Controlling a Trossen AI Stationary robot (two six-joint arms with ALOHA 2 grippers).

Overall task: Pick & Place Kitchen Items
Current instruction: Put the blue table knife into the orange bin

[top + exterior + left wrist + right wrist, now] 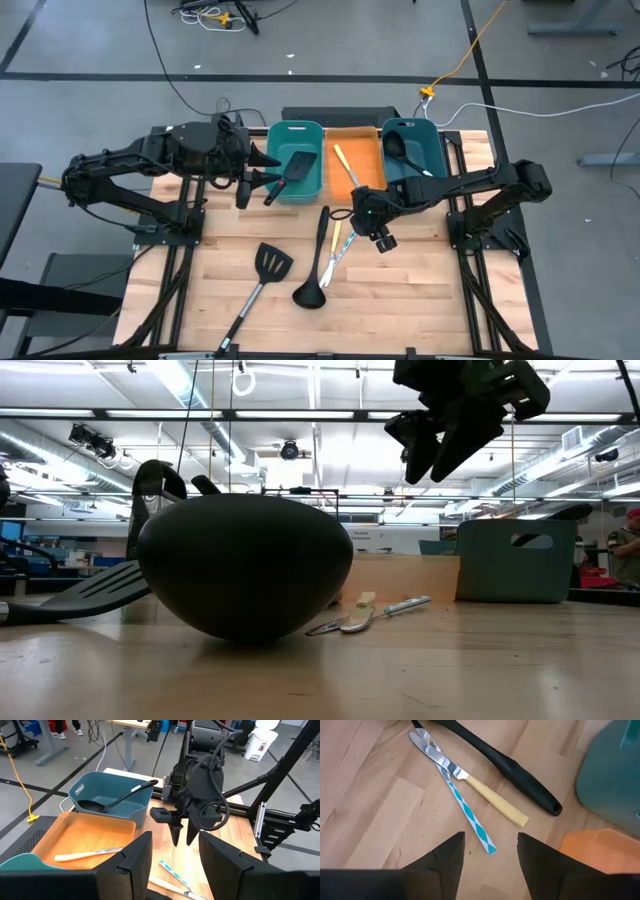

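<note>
The right gripper (487, 852) hangs with its jaws released and empty, a clear gap between the fingers, well above the tabletop (400, 290) at the front edge of the orange bin (362, 160). Right under it lie two small pieces: a yellow-handled knife (470, 782) and a teal-patterned stick (469, 817), crossed near their far ends, with the handle of a black ladle (515, 767) just beyond them.

The step in hand looks like a pick of one of these thin pieces. To do it well, I would centre the jaws across the free handle end, away from the crossing, so only one piece is caught. The jaws should span the handle's narrow width and come down until the tips nearly touch the wood, since both pieces lie flat. The ladle handle is near enough to snag, so keep the approach vertical.

The left gripper (268, 180) waits high up at the left edge of the left teal bin (285, 135), jaws apart and empty; a spatula (290, 172) lies in that bin. Another spatula (262, 275) rests on the tabletop, left of the ladle.
</note>
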